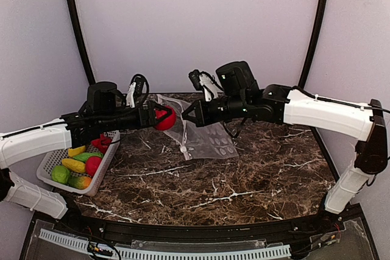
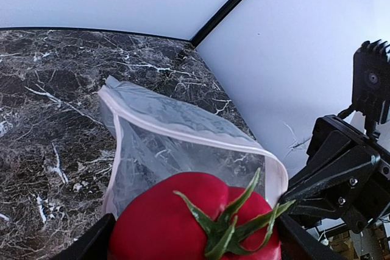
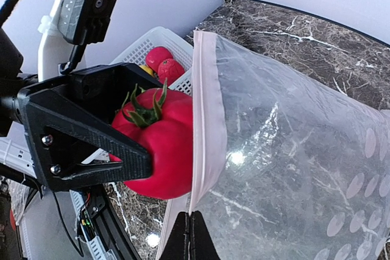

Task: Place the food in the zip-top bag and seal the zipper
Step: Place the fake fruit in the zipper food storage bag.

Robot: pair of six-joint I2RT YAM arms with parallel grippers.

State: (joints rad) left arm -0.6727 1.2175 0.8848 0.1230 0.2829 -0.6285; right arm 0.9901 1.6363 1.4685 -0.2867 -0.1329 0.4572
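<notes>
Glossy red toy tomato [image 2: 183,217], green calyx, clamped in left gripper [image 1: 159,117] at mouth of clear crinkled zip-top bag [image 1: 210,141] | bag: white dots, pale pink zipper strip [image 3: 204,120] | right gripper [image 3: 190,238] pinched closed on its edge | body lying on dark veined marble-look table [image 1: 244,181]

All three views are lit brightly and evenly by soft, diffuse light, and the pale walls [image 1: 195,28] are rendered with a lilac tint. Only faint shadows are cast on the marble bench [image 1: 244,175]. Small white glare spots are seen on the zip-top bag [image 3: 292,150], and a soft sheen on the red toy tomato [image 3: 164,150]. In the left wrist view the tomato, close to the lens, is slightly softened.
</notes>
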